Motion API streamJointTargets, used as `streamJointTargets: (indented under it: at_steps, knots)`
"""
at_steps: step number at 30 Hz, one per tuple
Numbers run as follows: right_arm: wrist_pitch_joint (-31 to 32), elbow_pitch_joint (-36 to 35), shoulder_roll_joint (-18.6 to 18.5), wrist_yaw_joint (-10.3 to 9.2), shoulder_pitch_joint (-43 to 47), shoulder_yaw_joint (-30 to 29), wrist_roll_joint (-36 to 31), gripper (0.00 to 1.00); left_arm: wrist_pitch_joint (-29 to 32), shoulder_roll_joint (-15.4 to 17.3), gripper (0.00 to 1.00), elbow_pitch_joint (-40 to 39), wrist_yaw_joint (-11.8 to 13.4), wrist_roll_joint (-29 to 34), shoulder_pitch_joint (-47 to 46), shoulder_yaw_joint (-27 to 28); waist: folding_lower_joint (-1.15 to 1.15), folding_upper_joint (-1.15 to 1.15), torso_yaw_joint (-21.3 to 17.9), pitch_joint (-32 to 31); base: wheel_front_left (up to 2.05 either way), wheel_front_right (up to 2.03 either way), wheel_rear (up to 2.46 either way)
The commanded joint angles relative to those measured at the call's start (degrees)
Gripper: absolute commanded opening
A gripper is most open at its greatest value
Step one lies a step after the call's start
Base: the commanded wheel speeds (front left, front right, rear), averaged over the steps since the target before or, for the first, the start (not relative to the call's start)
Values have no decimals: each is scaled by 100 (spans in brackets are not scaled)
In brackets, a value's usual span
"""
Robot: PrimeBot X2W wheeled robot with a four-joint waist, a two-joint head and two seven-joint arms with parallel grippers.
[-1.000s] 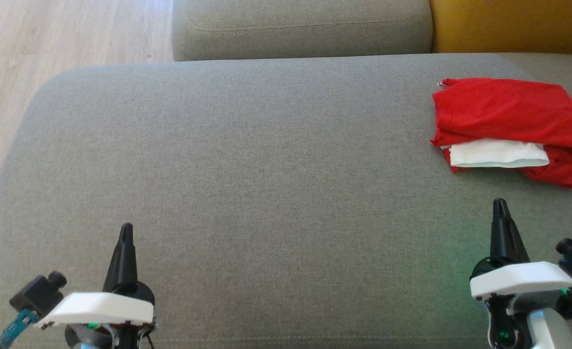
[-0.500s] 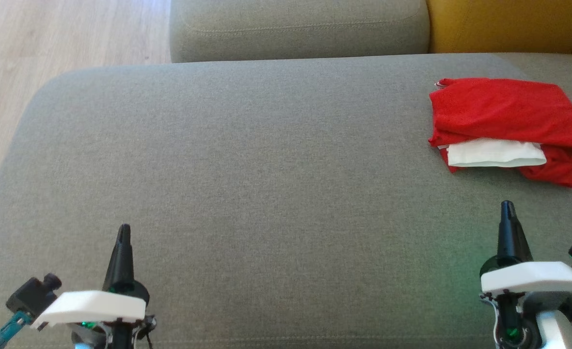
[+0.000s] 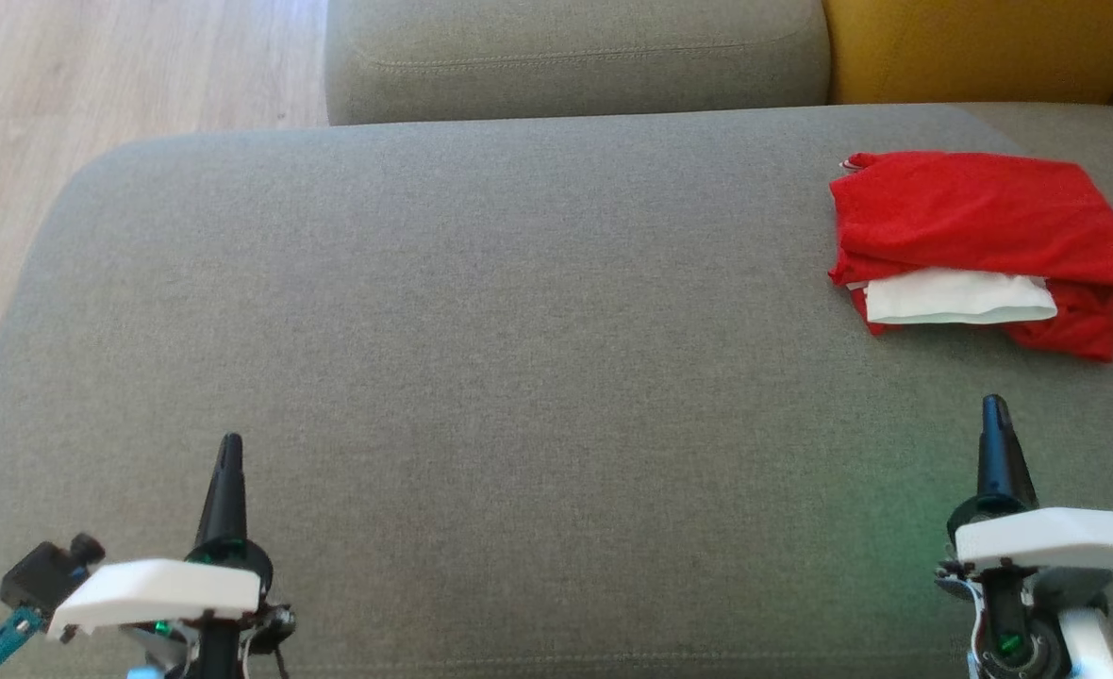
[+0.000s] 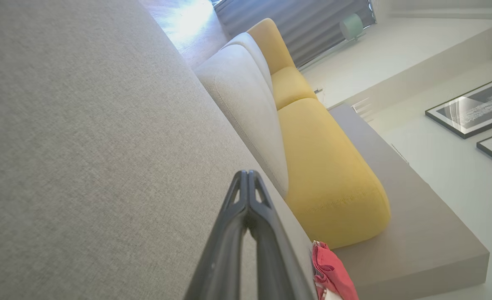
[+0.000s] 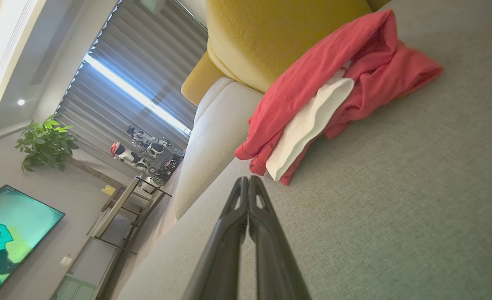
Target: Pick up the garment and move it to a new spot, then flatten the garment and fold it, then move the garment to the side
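Evidently soft, light: folded red cloth garment [image 3: 981, 217] far right; I'd pinch near edge. Left claw [image 3: 229, 443], right claw [image 3: 993, 405] clenched, empty.

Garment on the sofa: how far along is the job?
Done, by the look of it: the red garment lies folded in a compact stack, a white layer showing at its near edge, off at the right side of the grey seat cushion. In hand: nothing; the left pincer and right pincer are both shut, empty, clear of it. Left: apparently nothing.
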Motion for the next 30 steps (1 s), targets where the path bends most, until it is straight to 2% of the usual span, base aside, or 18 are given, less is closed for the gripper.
streamJointTargets:
  at_steps: [1, 30]
  knots:
    - [39, -230, -23, -2, -273, 29, 144, 0, 37, 90, 0, -165, -22, -103, -331, 130, 0, 0, -2, -1, 0, 0, 0]
    - [521, -270, -30, -3, -300, -94, 2148, 0, 537, 101, 0, -51, -32, -1598, -499, 373, 0, 0, -81, -36, 0, 0, 0]
